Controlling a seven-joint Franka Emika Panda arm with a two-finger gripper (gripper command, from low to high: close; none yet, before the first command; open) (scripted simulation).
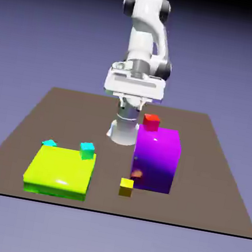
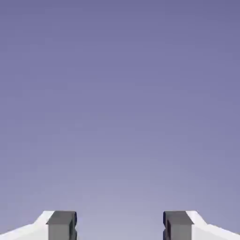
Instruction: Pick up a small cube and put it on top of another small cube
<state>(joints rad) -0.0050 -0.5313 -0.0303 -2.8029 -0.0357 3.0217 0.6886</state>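
Note:
One small cyan cube (image 1: 86, 150) sits at the far right corner of the lime slab (image 1: 61, 170). Its look-alike, a second cyan cube (image 1: 49, 143), peeks out at the slab's far left corner, partly hidden behind it. My gripper (image 1: 133, 103) hangs well above the table near the robot's base, far from both cubes. In the hand view my gripper (image 2: 120, 226) is open, its two grey fingertips standing wide apart. Only the plain backdrop shows between them, and no cube appears in that view.
A tall purple block (image 1: 155, 160) stands right of the slab with a red small cube (image 1: 151, 121) on its top. A yellow small cube (image 1: 126, 187) lies on the brown table (image 1: 211, 184) just in front of the purple block.

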